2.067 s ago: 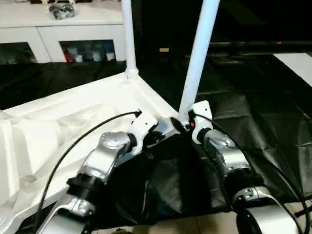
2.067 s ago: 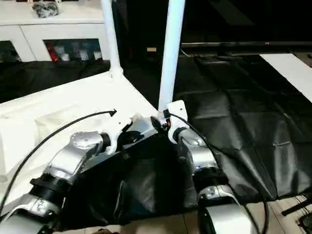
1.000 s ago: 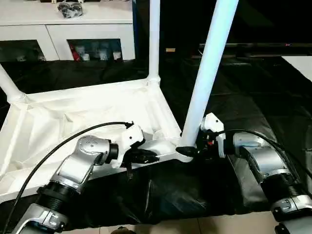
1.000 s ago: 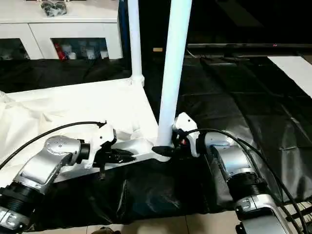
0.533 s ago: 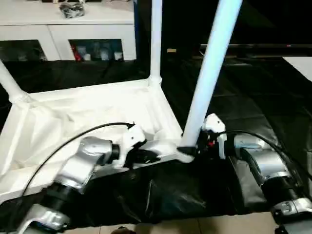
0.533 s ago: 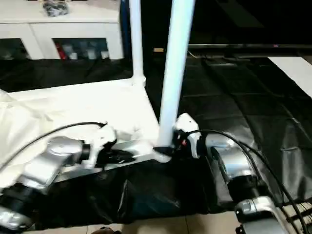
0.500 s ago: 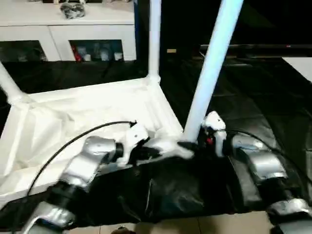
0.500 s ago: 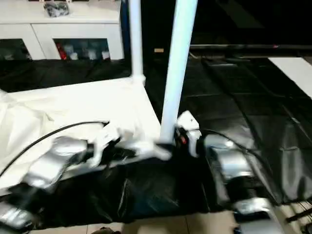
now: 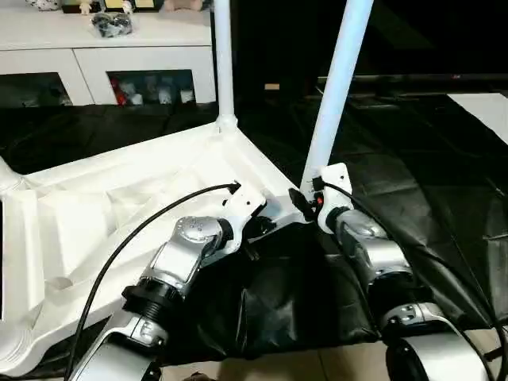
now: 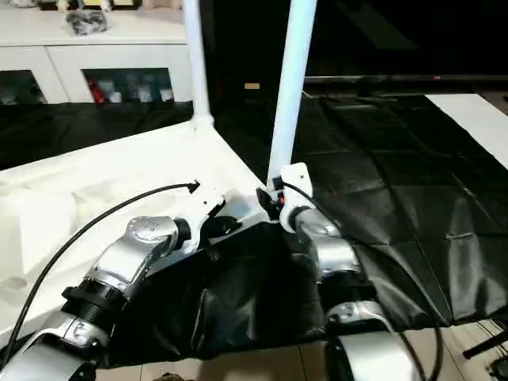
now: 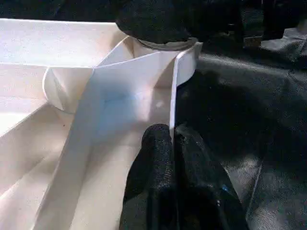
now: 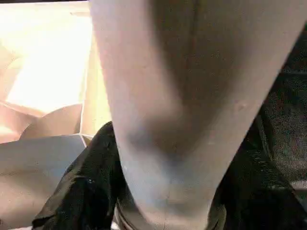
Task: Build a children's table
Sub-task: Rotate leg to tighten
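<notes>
Two white legs stand upright out of the tabletop (image 9: 119,198), which lies upside down with its ribbed underside toward us on the black-draped counter (image 9: 444,182). We see the far leg (image 9: 223,59) seated in its corner socket, and the near leg (image 9: 336,87) rising from the corner socket (image 11: 158,60) closest to our arms. A third leg shows at the tabletop's left corner, cut by the frame edge.

Our left gripper (image 11: 171,139) is pinched closed on the thin rim wall of the tabletop just beside that near socket, one black finger on each side of the wall. Our right gripper (image 9: 302,204) sits at the foot of the near leg, its black fingers (image 12: 81,191) wrapped around the tube on both sides, clamped just above the socket. Both silver forearms reach in over the counter's front edge.

Behind the counter stands a white cabinet (image 9: 103,48) with glass-fronted compartments holding small items.
</notes>
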